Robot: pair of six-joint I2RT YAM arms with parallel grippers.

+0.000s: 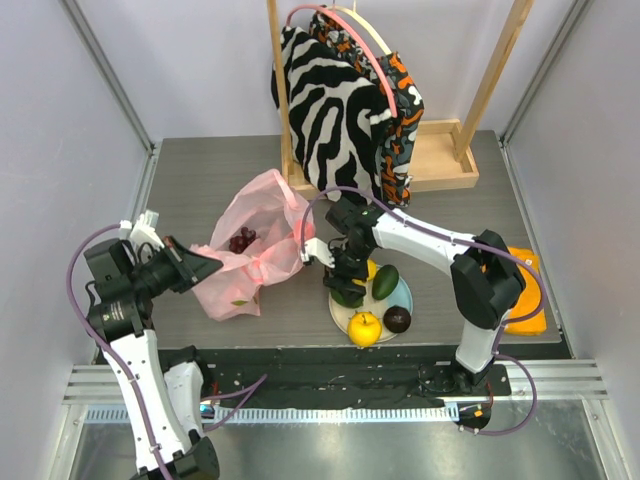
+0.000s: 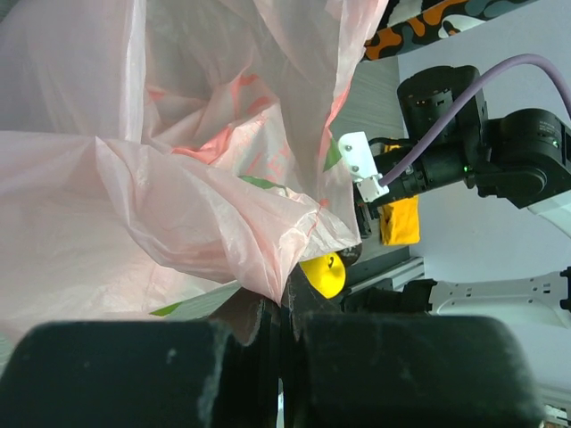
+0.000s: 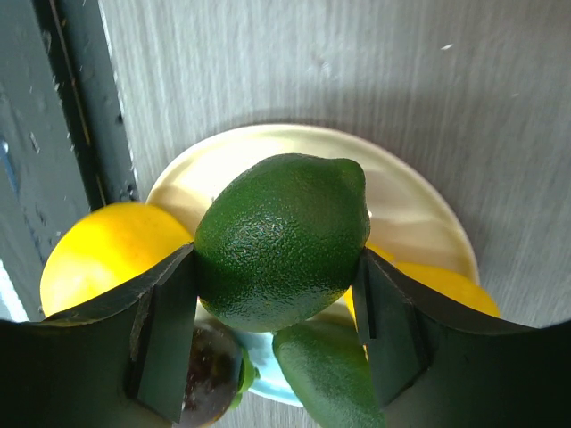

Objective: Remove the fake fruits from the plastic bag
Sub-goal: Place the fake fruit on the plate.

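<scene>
right wrist view: our right hand [image 3: 277,308] is clamped on the lime [image 3: 281,236], just over the plate [image 3: 419,201]. on the plate: avocado [image 1: 386,282], maroon fruit [image 1: 397,319], yellow-orange fruit [image 1: 365,327], pear-shaped fruit [image 1: 372,268] half hidden. left of the plate, left hand [image 1: 195,266] pinches the plastic bag [image 1: 255,215] on the worktop [image 1: 200,180]. grape bunch [image 1: 242,239] lies inside the bag. we judge: four out, lime nearly, grapes left.

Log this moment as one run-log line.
left gripper: shut on plastic bag | right gripper: shut on lime, over plate | grape bunch: inside bag
</scene>
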